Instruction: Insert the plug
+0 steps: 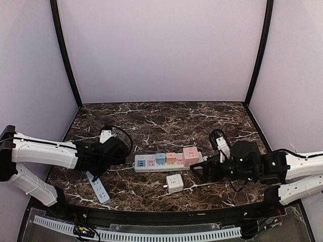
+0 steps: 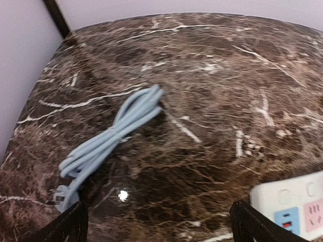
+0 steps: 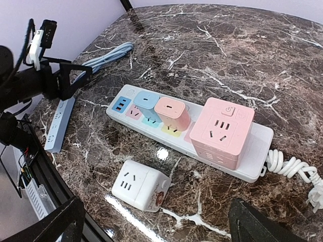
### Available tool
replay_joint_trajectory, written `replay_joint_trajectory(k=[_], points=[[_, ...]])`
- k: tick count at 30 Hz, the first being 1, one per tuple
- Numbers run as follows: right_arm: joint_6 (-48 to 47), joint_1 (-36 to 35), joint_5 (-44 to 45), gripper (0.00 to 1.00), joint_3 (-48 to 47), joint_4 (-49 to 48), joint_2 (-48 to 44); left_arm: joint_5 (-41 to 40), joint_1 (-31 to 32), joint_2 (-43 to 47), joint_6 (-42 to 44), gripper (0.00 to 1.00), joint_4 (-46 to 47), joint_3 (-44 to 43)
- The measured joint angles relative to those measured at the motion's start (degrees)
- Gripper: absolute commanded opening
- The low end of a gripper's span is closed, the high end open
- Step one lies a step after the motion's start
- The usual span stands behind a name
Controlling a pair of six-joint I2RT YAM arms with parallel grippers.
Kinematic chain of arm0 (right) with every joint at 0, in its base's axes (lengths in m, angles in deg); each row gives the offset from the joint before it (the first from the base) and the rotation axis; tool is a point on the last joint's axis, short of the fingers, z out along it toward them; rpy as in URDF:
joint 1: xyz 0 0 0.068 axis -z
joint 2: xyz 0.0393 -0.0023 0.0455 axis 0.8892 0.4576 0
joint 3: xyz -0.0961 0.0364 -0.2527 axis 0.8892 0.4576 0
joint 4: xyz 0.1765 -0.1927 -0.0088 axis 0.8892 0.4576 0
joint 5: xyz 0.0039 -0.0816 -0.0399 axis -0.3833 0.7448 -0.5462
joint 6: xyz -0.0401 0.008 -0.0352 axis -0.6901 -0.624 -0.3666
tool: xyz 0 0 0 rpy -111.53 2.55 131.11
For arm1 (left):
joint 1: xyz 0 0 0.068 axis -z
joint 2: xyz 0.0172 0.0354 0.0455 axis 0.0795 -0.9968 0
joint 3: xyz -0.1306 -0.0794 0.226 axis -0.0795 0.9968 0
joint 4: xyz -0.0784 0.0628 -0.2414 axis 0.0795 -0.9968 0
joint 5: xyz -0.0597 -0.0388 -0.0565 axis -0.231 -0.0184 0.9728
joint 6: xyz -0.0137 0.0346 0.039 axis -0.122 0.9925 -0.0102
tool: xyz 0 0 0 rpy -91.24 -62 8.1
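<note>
Both the left gripper [image 2: 159,229] and right gripper [image 3: 156,227] gape empty, the right eyeing the white cube adapter [image 3: 141,184], probably to grab it.

Counter [image 1: 151,121]: dark brown stone-look slab with white veining, polished and glossy, catching bright spots of lamp light. White power strip [image 3: 255,135]: smooth moulded plastic with a soft sheen; its pastel socket faces look equally smooth. Pink cube adapter [image 3: 220,132]: satin plastic with rounded edges and little glare. White cube adapter [image 3: 140,185]: smooth plastic, slightly glossier. Blue-grey power strip [image 3: 58,123]: smooth, low-sheen plastic. Light blue cable [image 2: 108,138]: rubbery, matt sheath, folded in a bundle. White cable [image 3: 292,169]: smooth, faintly shiny sheath. Fingers [image 3: 262,227] of the right gripper [image 3: 157,217]: black, matt, plastic-looking. Booth walls [image 1: 161,50]: flat, matt lilac panels.
</note>
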Motion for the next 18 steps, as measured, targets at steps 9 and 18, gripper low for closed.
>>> replay_joint_trajectory(k=[9, 18], points=[[0.3, 0.0, -1.0, 0.99, 1.5, -2.2, -0.2, 0.3, -14.5, 3.4, -3.1, 0.99, -5.8, 2.4], [0.4, 0.0, -1.7, 0.99, 1.9, -3.2, 0.1, 9.7, -28.8, 2.6, 9.0, 0.98, 2.8, 5.7]])
